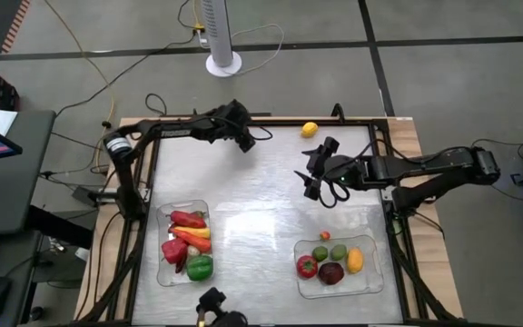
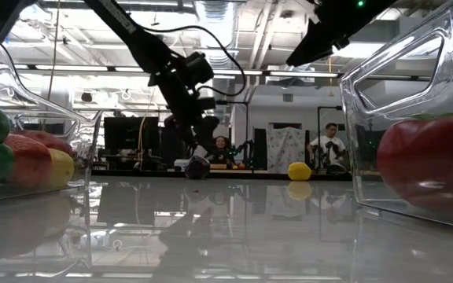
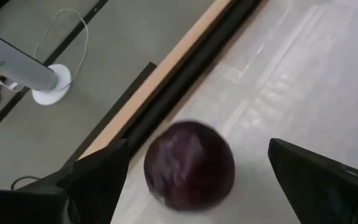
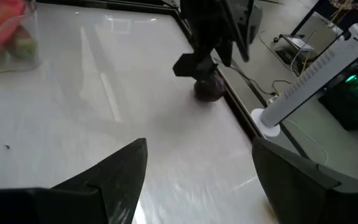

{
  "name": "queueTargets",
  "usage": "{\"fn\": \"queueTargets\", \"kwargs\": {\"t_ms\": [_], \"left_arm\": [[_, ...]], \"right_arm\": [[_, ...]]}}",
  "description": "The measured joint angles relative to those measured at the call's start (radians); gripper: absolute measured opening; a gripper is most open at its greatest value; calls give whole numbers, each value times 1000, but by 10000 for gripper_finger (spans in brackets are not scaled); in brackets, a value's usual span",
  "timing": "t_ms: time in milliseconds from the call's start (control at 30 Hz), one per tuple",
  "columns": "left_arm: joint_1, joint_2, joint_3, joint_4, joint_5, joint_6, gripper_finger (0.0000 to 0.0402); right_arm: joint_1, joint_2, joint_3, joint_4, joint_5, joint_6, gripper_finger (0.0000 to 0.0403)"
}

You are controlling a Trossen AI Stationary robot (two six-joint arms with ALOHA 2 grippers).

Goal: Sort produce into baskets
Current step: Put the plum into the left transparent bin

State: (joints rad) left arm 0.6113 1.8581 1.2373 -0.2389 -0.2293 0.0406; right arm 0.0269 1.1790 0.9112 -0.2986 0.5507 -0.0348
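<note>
While most of the small toy-like produce already lies sorted in two clear shallow plastic trays near the front edge of the table point(image 1: 261, 218), two pieces remain out along the far edge. The left-hand tray point(image 1: 164, 272) holds red and orange peppers and a green pepper; the right-hand tray point(image 1: 378, 282) holds a red tomato, a dark-red piece, green limes and a yellow lemon. It looks like vegetables go in one tray and fruit in the other.

The left pincer point(image 3: 191, 186), at the far edge toward the left corner, points down over a round dark purple piece point(image 3: 189, 165) that sits on the table just inside the raised border. Its two dark fingers point(image 3: 98, 180) stand wide on either side of the piece with clear gaps, so nothing is gripped; the pose suggests a grasp about to be made.

A small yellow lemon point(image 1: 309, 129) waits at the far edge nearer the right corner. The right pincer point(image 1: 314, 174) hovers over the middle of the table, partly open and empty, apparently waiting
</note>
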Motion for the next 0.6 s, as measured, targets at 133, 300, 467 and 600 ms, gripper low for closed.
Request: {"fn": "queueTargets", "kwargs": {"t_ms": [133, 300, 467, 600], "left_arm": [[12, 55, 36, 6, -6, -20, 374], [38, 92, 38, -30, -14, -55, 367], [44, 93, 37, -73, 5, -52, 337], [42, 88, 37, -98, 39, -42, 283]], "right_arm": [[-7, 0, 0, 0, -5, 1, 317], [14, 0, 0, -1, -18, 3, 317], [26, 0, 0, 0, -14, 0, 317], [25, 0, 0, 0, -12, 0, 317]]}}
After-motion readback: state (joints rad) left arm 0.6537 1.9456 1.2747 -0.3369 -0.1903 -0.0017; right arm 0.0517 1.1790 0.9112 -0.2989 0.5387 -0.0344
